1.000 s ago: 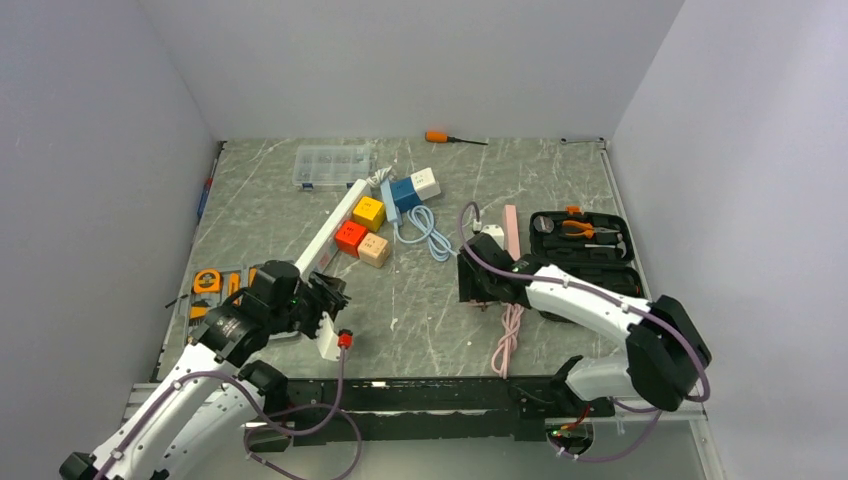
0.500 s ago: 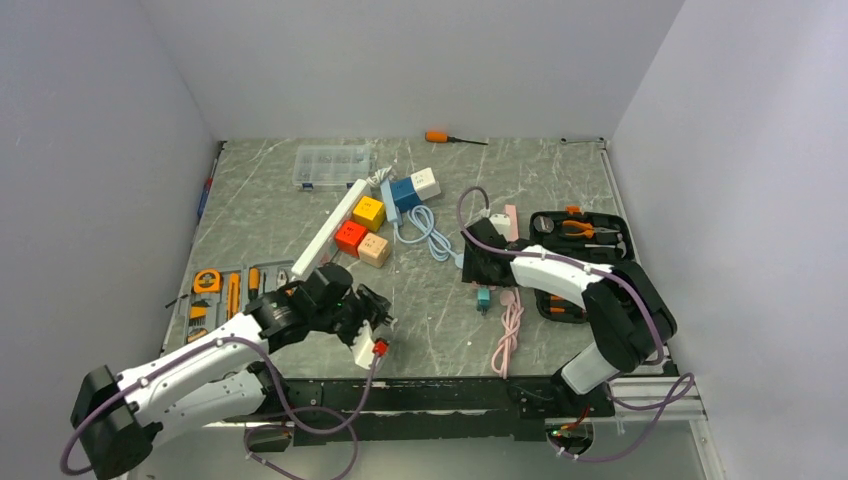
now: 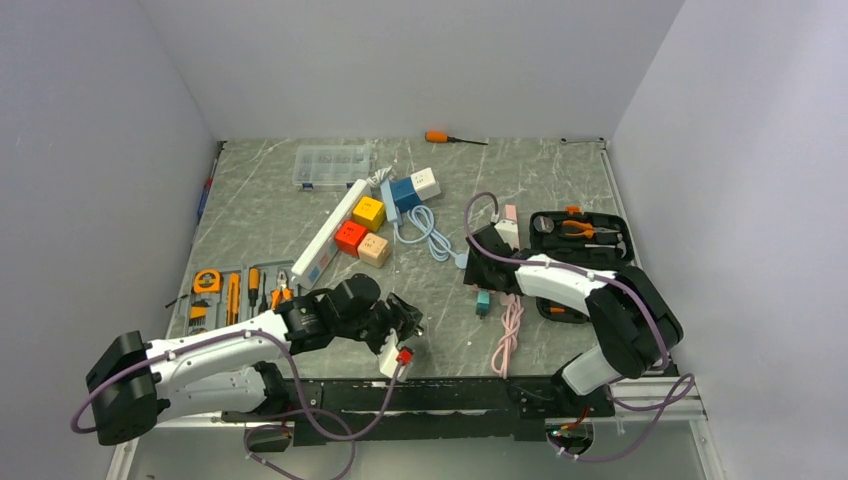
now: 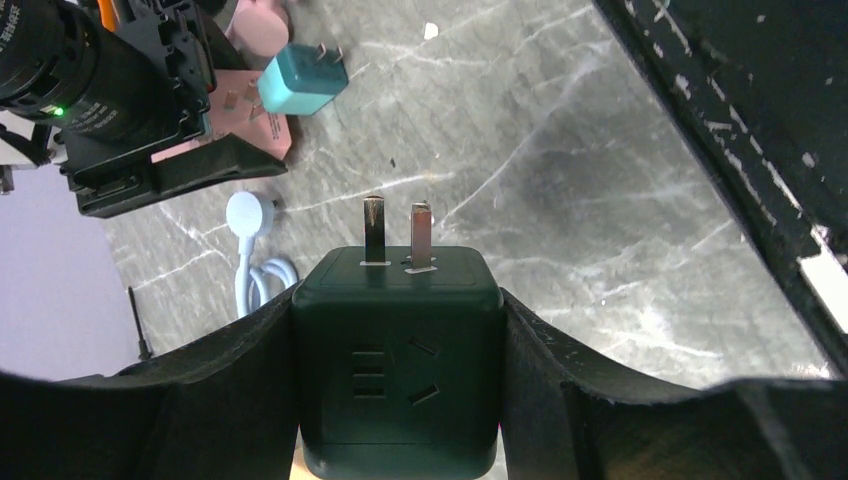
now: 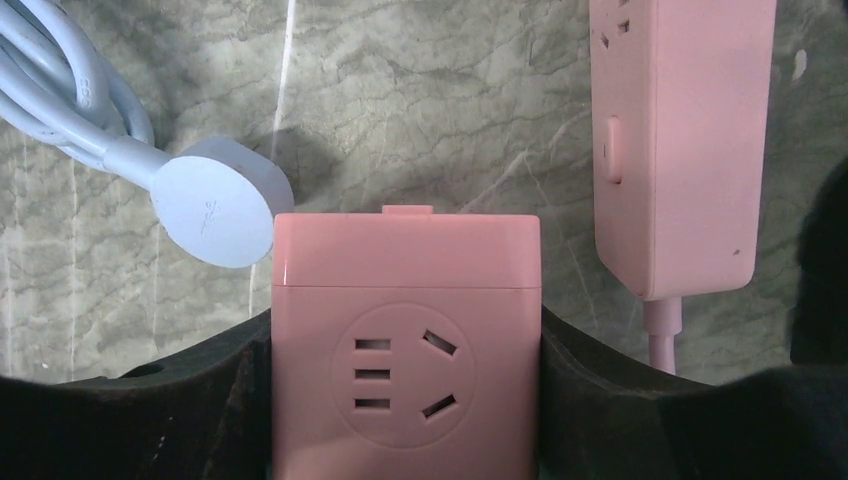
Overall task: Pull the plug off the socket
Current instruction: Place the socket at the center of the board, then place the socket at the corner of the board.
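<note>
On the table, near 3 o'clock of centre, a pink power strip lies flat. At its 7 o'clock the right gripper is clamped on the pink cube socket, pinching both side faces, probably to set it down on the table. At the table's 6 o'clock edge the left gripper is clamped on the dark cube plug, gripped by its sides so both prongs are clear. Plug and socket are well apart: separation appears complete. A teal plug lies loose at the socket's 6 o'clock.
</note>
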### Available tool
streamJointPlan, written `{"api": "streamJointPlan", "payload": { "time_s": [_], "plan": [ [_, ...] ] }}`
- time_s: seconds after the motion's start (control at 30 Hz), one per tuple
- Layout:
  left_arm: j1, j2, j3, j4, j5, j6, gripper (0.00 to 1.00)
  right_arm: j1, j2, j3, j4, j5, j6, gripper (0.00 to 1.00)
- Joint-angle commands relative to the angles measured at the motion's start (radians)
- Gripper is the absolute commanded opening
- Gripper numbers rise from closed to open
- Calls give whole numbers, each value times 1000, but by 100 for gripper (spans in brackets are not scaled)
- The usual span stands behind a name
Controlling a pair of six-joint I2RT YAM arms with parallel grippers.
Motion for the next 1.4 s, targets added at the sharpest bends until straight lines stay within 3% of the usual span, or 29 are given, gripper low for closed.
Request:
{"api": "streamJointPlan", "payload": {
  "time_s": [0.0, 0.2, 0.5, 0.87, 0.97, 1.17, 1.37],
  "plan": [
    [-40, 27, 4, 99, -11, -64, 0, 2, -32, -22, -57, -1, 19, 36],
    [-73, 41, 17, 103, -39, -75, 0, 3, -103, 35, -89, -9, -8, 62],
    [-106, 65, 36, 97, -67, -101, 0, 3, -159, 120, -131, 25, -59, 69],
    [-107, 51, 50, 77, -100, -123, 0, 26, -147, 126, -140, 112, -57, 62],
    [-107, 47, 42, 87, -108, -129, 0, 41, -157, 168, -122, 144, -77, 54],
    [-108, 68, 37, 112, -125, -185, 0, 50, -79, 178, 25, 53, -107, 35],
    [-107, 214, 164, 37, -104, -282, 0, 50, 8, 129, 52, 25, -73, 24]
  ]
}}
